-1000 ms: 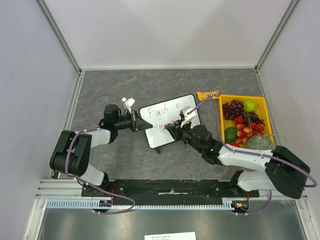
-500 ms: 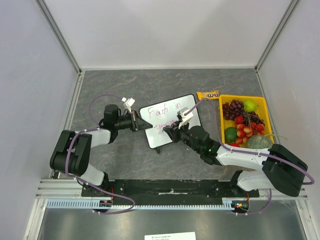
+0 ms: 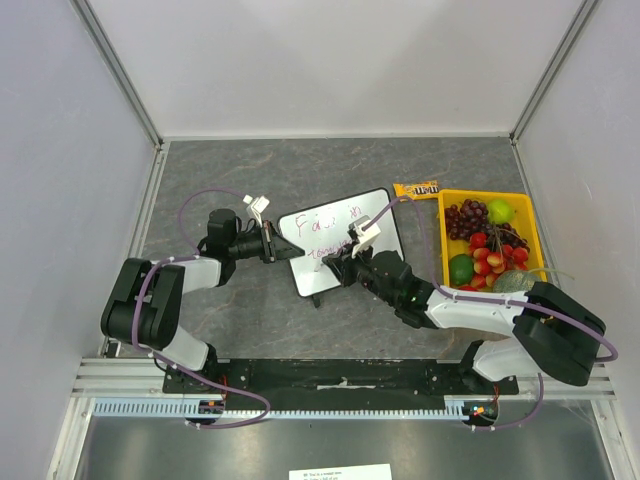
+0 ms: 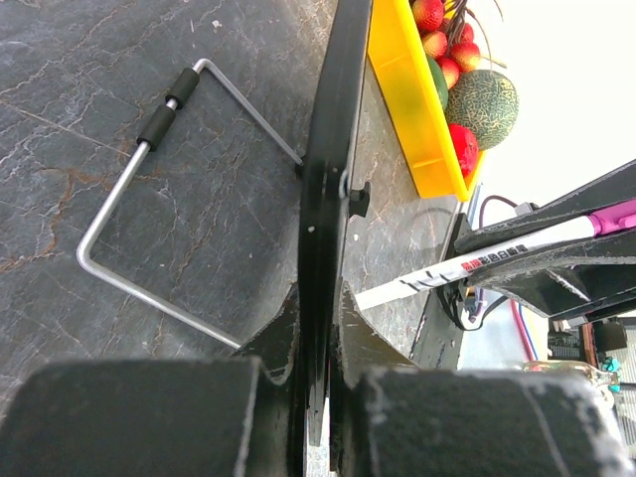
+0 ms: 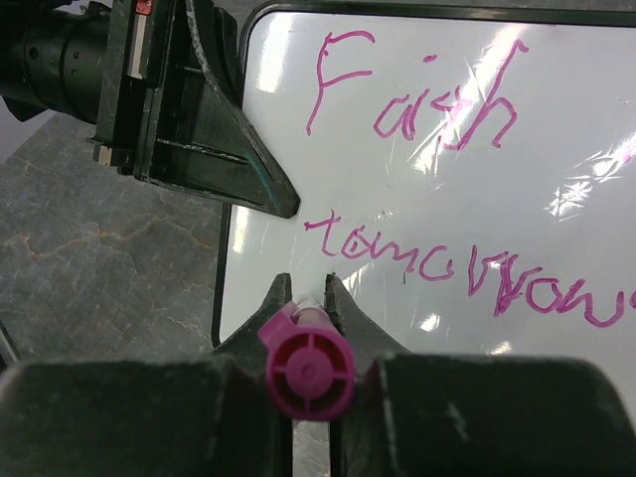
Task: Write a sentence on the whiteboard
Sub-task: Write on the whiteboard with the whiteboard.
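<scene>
My left gripper (image 4: 318,298) clamped on the whiteboard (image 5: 397,199) edge, right gripper (image 5: 308,288) pinching a pink marker (image 5: 306,370), the sentence (image 5: 397,256) just beyond its jaws.

**TABLE SURFACE AND ITEMS RESTING ON IT**

A dark grey, stone-patterned table (image 3: 250,170) is recorded. A whiteboard (image 3: 330,232) is found near the middle of it, propped at a tilt. Its bent wire stand (image 4: 167,106) is seen lying against the surface in the left wrist view. A yellow tray (image 3: 470,194) is set flat to the right of the whiteboard, apart from it. A small orange sweet packet (image 3: 416,189) is laid just beyond the whiteboard's far right corner, at the tray's far left corner. Contact with the tray cannot be confirmed.
</scene>
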